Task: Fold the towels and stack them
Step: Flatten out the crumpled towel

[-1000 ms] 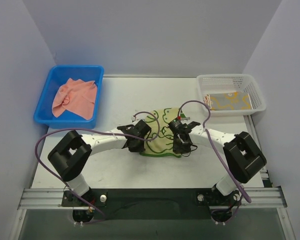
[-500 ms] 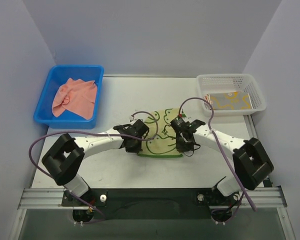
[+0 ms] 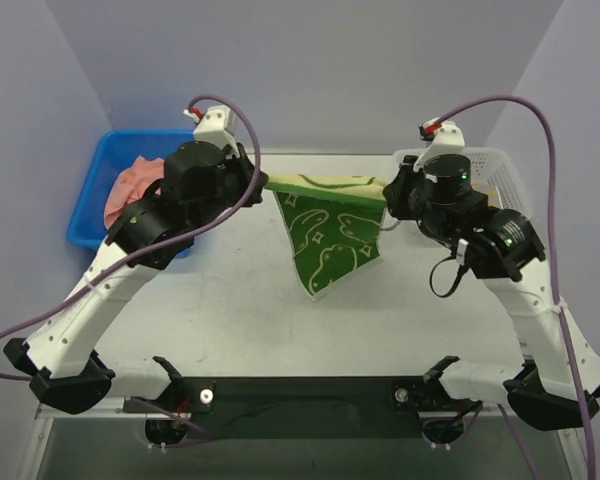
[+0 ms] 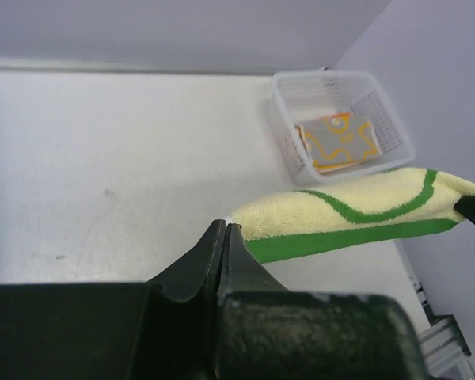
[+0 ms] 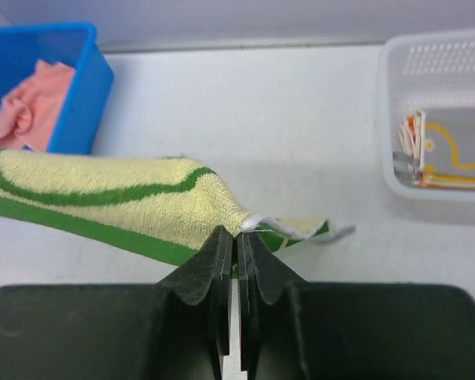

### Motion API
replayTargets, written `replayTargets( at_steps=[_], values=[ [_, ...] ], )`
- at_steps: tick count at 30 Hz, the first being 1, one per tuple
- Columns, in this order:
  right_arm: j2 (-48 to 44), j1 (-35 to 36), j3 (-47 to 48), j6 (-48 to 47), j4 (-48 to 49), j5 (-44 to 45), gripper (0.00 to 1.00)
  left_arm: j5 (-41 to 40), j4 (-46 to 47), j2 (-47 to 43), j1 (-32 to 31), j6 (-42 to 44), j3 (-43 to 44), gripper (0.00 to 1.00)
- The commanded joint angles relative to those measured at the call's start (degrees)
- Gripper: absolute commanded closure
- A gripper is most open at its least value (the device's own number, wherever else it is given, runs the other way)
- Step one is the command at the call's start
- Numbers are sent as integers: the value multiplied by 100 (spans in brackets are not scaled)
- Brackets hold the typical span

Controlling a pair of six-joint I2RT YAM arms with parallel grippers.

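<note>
Left gripper (image 3: 265, 183) clenched on one top corner of the green duck-print towel (image 3: 332, 240); right gripper (image 3: 388, 192) clenched on the other. The towel hangs stretched between them at frame centre, its lower point dangling over the table (image 3: 230, 300).

Step, as judged: spreading before the fold.

Next move calls for the left gripper to let go of its corner while the right keeps hold.

Pink towel (image 3: 130, 190) waits in the blue bin (image 3: 85, 222), upper left.

Top view: your left arm (image 3: 190, 190) covers much of the bin (image 3: 88, 215) and part of the pink towel (image 3: 123, 195), and the right arm (image 3: 450, 195) blocks most of the basket (image 3: 510, 180). Left wrist shows you only the green towel (image 4: 340, 218) along its top hem; the hanging part is out of view. Right wrist: the basket is cut by the right edge, and the stack (image 5: 451, 162) in it is half shown, print too small to tell.
</note>
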Motion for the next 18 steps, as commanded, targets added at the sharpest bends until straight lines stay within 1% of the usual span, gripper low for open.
replayTargets(
  at_steps=[1, 2, 6, 11, 13, 15, 16, 17, 18],
  values=[
    [-101, -26, 656, -667, -305, 237, 100, -103, -251, -119, 2, 575, 759, 100],
    [-127, -26, 770, -712, -296, 185, 100, -77, -251, -137, 2, 706, 1074, 100],
    [-302, -17, 1131, -800, -287, -43, 100, 90, -295, -216, 2, 883, 1585, 100],
    [-549, -8, 1281, -756, -252, -448, 100, 363, -304, -523, -33, 857, 1683, 100],
    [-558, -17, 1255, -721, -243, -623, 100, 433, -304, -646, -24, 796, 1474, 100],
    [-532, -17, 1132, -660, -243, -712, 100, 556, -261, -708, -24, 559, 1184, 100],
    [-514, -8, 1080, -642, -243, -747, 100, 739, -199, -761, -24, 445, 721, 99],
    [-505, -17, 922, -607, -235, -747, 100, 854, -59, -866, -24, 192, 464, 88],
    [-470, -17, 842, -580, -226, -747, 100, 960, 46, -919, -24, 67, 192, 84]
  ],
)
